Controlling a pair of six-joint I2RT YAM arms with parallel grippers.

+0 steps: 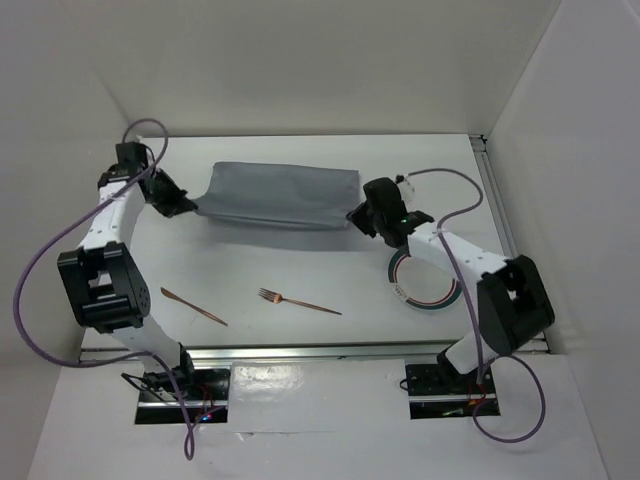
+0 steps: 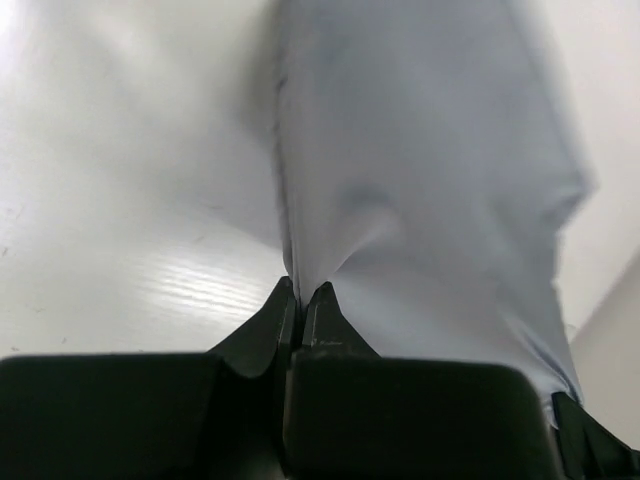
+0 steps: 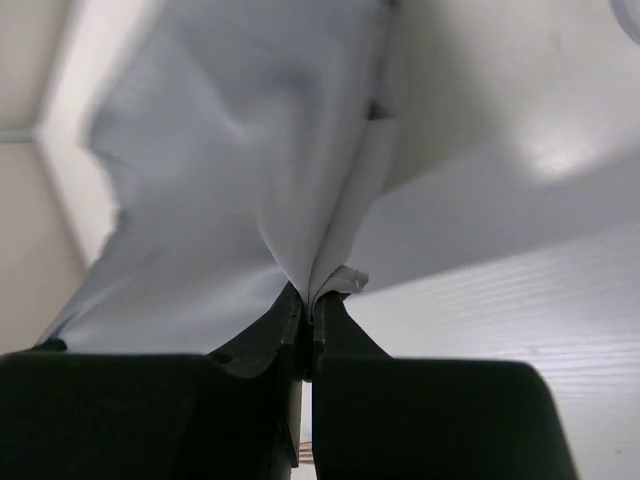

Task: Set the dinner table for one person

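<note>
The top view looks down from high behind the near edge, covering the whole table (image 1: 300, 270). Each wrist view peers forward, very near, past its own fingers (image 2: 262, 330) — both share the mat (image 1: 280, 195) with the top view, from opposite ends.

White panels box in a white table (image 1: 300, 265): a back wall (image 1: 300, 60), a left wall (image 1: 40, 130) and a right wall (image 1: 585, 130) close on its far, left and right edges. Aluminium rails (image 1: 497, 200) line the table's right and near edges. Beyond the near rail lies a white ledge (image 1: 320, 410). Soft, even light from above leaves only faint shadows on the tabletop. In the right wrist view a bright glare (image 3: 560, 155) marks the surface.
</note>
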